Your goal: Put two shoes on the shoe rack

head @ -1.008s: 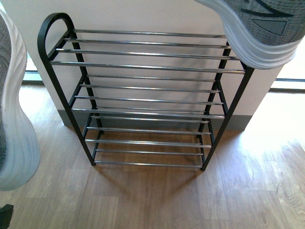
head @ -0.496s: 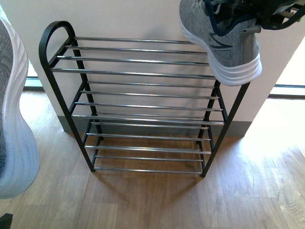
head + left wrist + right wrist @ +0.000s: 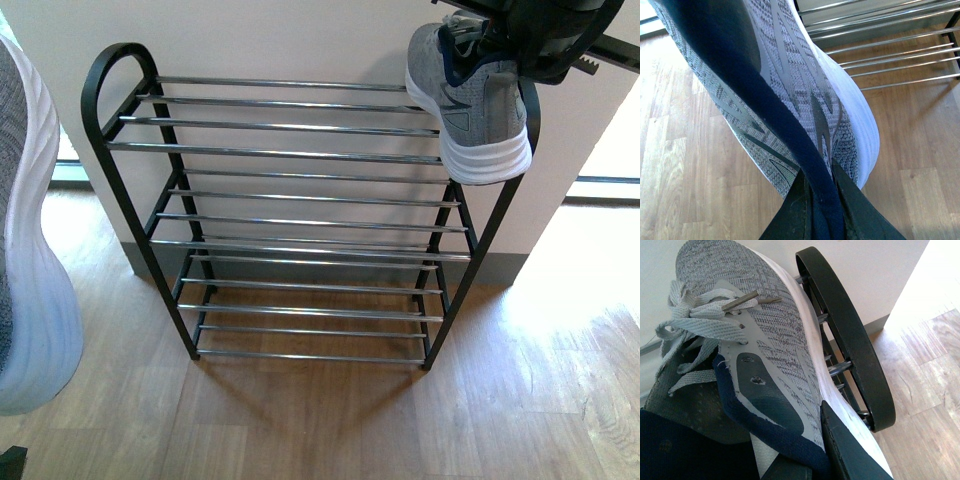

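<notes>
The shoe rack [image 3: 300,155] stands against the wall, a black frame with tiers of silver bars. One grey sneaker [image 3: 472,105] with a white sole is over the right end of the top tier, with its heel past the front bar. I cannot tell if it touches the bars. My right gripper [image 3: 545,35] is shut on its navy collar, as the right wrist view shows of the same gripper [image 3: 807,445] and sneaker [image 3: 760,340]. The other grey sneaker [image 3: 30,270] hangs at the far left, off the rack. My left gripper [image 3: 819,175] is shut on the collar of that sneaker [image 3: 790,95].
Wooden floor [image 3: 330,420] spreads in front of the rack. The rack's black end loop [image 3: 850,345] runs close beside the right sneaker's sole. Lower rack bars [image 3: 900,55] lie beyond the left sneaker. Bright sunlit floor [image 3: 600,300] is at the right.
The right sneaker came down from the top right corner and settled over the right end of the top tier, shifting a little right in the last half second. The left sneaker barely moved.
</notes>
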Robot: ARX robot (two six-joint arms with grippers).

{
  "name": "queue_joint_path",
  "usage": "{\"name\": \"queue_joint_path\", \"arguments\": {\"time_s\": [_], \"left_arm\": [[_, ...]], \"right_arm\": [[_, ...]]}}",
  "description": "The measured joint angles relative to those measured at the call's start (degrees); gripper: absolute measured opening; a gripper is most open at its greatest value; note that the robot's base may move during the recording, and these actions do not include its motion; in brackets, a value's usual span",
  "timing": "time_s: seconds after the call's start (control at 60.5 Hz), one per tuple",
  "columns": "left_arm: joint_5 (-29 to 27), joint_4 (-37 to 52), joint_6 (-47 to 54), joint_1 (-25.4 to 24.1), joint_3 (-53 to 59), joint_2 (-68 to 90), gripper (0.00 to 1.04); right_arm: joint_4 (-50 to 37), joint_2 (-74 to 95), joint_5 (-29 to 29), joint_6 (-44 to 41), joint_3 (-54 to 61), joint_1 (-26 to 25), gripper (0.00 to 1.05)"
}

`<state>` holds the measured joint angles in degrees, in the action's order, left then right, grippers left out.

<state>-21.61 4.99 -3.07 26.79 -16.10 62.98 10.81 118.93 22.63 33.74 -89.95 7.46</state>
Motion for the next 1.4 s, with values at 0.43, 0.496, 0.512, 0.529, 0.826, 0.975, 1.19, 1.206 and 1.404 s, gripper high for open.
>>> {"name": "queue_joint_path", "arguments": {"time_s": [0.43, 0.496, 0.512, 0.529, 0.826, 0.975, 1.19, 1.206, 1.404], "left_arm": [[0.0, 0.0, 0.0, 0.0, 0.0, 0.0, 0.03], [0.0, 0.0, 0.0, 0.0, 0.0, 0.0, 0.03], [0.0, 0.0, 0.0, 0.0, 0.0, 0.0, 0.03], [0.0, 0.0, 0.0, 0.0, 0.0, 0.0, 0.03], [-0.02, 0.0, 0.0, 0.0, 0.0, 0.0, 0.03], [0.0, 0.0, 0.0, 0.0, 0.0, 0.0, 0.03], [0.0, 0.0, 0.0, 0.0, 0.0, 0.0, 0.03], [0.0, 0.0, 0.0, 0.0, 0.0, 0.0, 0.03], [0.0, 0.0, 0.0, 0.0, 0.0, 0.0, 0.03]], "right_arm": [[-0.26, 4.26, -1.95, -0.66, -5.03, -1.42, 0.02], [-0.96, 4.26, -1.95, -0.7, -5.03, -1.62, 0.1], [-1.42, 4.26, -1.97, -0.79, -5.03, -1.66, 0.14], [-1.66, 4.26, -1.95, -0.85, -5.03, -1.68, 0.16], [-7.76, -0.28, -4.48, -4.26, -1.09, -2.32, 0.63], [-10.86, -6.25, -7.41, -7.34, 4.15, -2.6, 0.86], [-17.2, -17.73, -13.66, -10.99, 14.99, -3.82, 0.96], [-17.38, -18.05, -13.81, -11.08, 15.32, -3.85, 0.96], [-28.02, -35.91, -24.3, -15.61, 32.83, -7.52, 0.96]]}}
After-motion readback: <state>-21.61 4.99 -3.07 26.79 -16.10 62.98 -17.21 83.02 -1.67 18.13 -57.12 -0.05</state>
